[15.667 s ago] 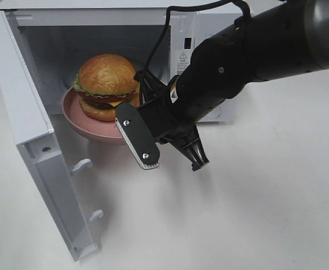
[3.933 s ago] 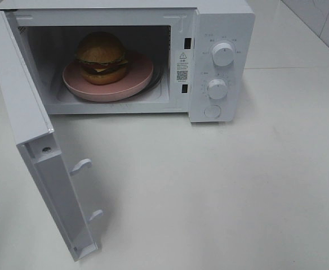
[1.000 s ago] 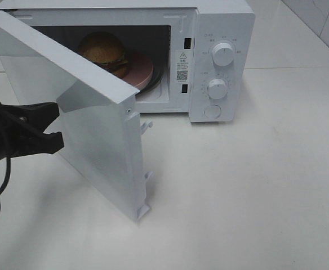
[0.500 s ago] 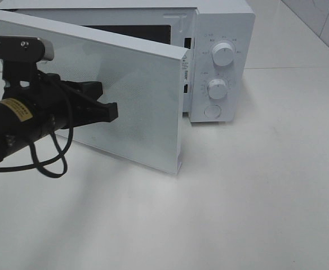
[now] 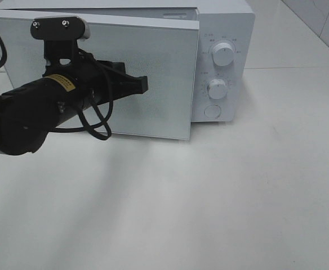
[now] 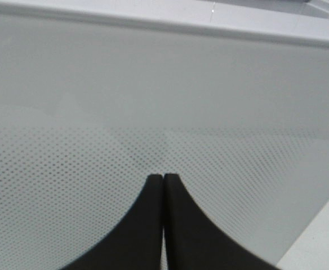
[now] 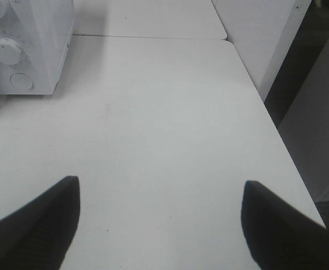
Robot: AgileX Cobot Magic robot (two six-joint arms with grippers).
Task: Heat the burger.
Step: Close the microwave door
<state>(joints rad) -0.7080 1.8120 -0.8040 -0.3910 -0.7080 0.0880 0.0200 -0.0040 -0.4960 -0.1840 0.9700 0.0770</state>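
Observation:
The burger is hidden behind the microwave door point(image 5: 159, 79), which stands almost flush with the white microwave point(image 5: 223, 22), a narrow gap left along its top. My left gripper point(image 5: 143, 84) is shut, its tip pressed against the door's dotted face; in the left wrist view the two black fingers point(image 6: 153, 225) lie together against that face point(image 6: 164, 112), meeting at the left gripper point(image 6: 163, 176). My right gripper point(image 7: 160, 194) is open over bare table, out of the exterior high view, with nothing between its fingers.
Two round dials point(image 5: 223, 54) and a round button point(image 5: 212, 111) sit on the microwave's right panel, also seen in the right wrist view as the panel point(image 7: 18, 50). The white table point(image 5: 221, 197) ends at an edge point(image 7: 260, 101) to the right.
My left arm has swung the door from half open to nearly closed, moving right with its shut tip against it. The burger and pink plate are now covered.

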